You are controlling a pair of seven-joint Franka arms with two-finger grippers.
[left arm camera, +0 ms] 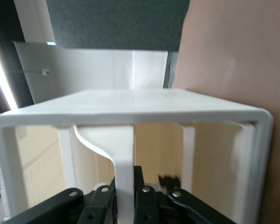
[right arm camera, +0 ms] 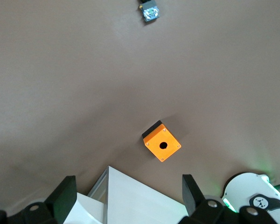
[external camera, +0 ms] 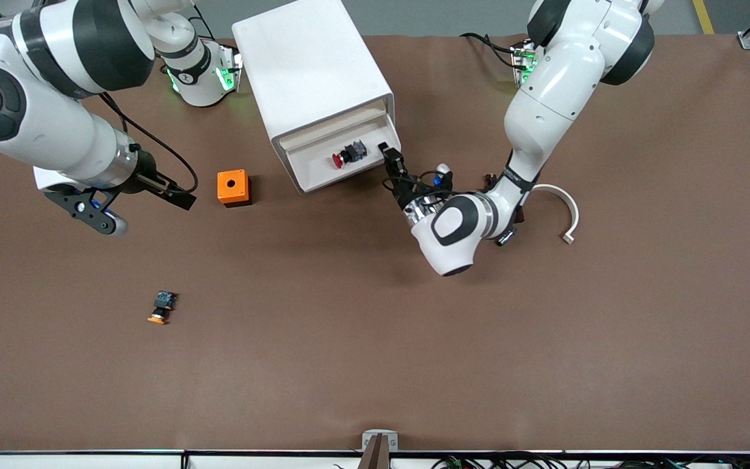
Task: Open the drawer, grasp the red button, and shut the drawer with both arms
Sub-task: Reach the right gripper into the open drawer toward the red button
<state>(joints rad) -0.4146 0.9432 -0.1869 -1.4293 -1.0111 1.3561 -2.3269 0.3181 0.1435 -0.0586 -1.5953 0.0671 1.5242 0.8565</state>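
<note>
The drawer stands pulled out of the white cabinet, its tray exposed to the camera, and the red-capped button lies on its side in the tray, cap toward the right arm's end of the table. The left gripper sits at the drawer's corner on the left arm's end, its jaws together; the left wrist view shows the fingers pinching a thin white tab that hangs from the drawer front, the hold by which the drawer can be drawn out. The button rests in the tray just beside that gripper but not between its jaws, and well apart from the right gripper. That one hangs with jaws wide apart and empty over bare table near the orange box, waiting; it looks placed to come in for the button while the left arm steadies the drawer. An orange-capped button lies alone nearer the camera, and a curved white strip lies by the left arm.
</note>
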